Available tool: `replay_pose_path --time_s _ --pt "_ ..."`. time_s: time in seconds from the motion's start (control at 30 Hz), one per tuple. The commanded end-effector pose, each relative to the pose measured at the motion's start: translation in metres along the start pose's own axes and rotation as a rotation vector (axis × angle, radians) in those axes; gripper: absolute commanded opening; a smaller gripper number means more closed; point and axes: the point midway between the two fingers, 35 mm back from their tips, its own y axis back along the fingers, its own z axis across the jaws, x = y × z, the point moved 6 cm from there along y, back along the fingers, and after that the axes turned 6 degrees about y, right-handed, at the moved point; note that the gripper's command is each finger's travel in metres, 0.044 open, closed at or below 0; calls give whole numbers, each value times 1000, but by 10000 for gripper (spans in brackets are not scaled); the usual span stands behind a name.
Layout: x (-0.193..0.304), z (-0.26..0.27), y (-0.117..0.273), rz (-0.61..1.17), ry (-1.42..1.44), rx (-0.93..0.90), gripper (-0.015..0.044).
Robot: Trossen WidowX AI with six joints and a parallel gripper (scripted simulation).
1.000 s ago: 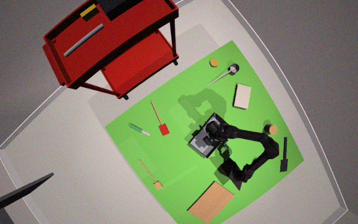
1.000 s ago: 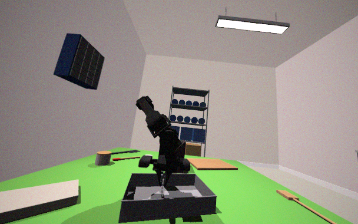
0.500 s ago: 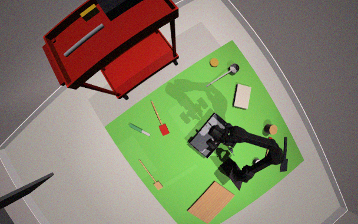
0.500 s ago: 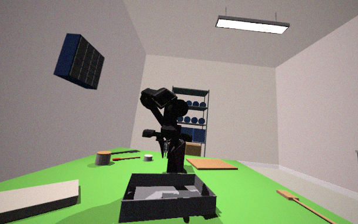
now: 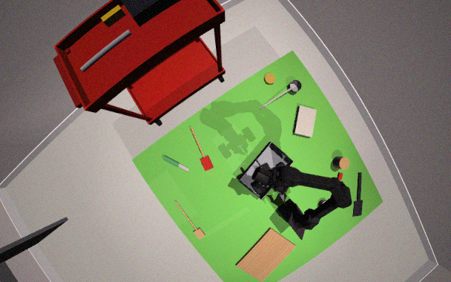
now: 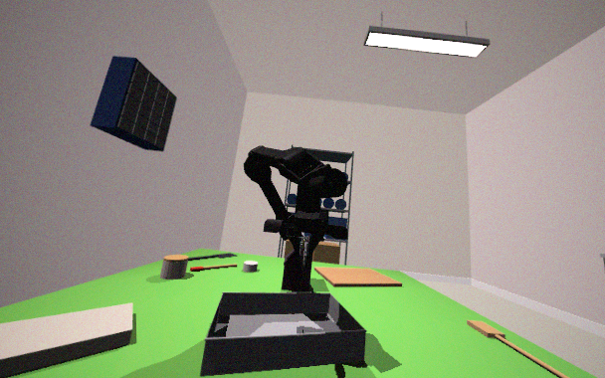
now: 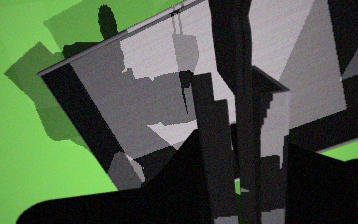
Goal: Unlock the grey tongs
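The gripper (image 6: 303, 241) (image 7: 241, 95) is above the roasting tin (image 6: 286, 352) (image 7: 305, 45) (image 5: 272, 153) and clear of its floor. It is shut on the tongs (image 6: 306, 252) (image 7: 230, 50), which look dark in the wrist view, with their arms close together between the fingers. In the exterior view the fingers point down and only a short grey part of the tongs shows; the arm hides the tongs in the top view. Lock and hinge cannot be made out. The wooden board (image 5: 266, 254) (image 6: 360, 277) lies flat beside the arm's base.
A pale block (image 5: 305, 121) (image 6: 62, 330), a round wooden-topped pot (image 5: 343, 163) (image 6: 174, 267) and a dark spatula (image 5: 357, 207) lie around the arm. A red-headed tool (image 5: 207, 163), a green-handled knife (image 5: 170, 161) and a small wooden spatula (image 5: 199, 233) lie on the far side of the tin.
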Motion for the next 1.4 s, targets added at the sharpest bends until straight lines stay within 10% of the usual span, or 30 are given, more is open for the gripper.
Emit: replay_pose_path --time_s 0.0,1.37 --pt "-2 33 8 -16 -53 -23 -150" --pt "117 302 -1 -1 -604 -3 -150"
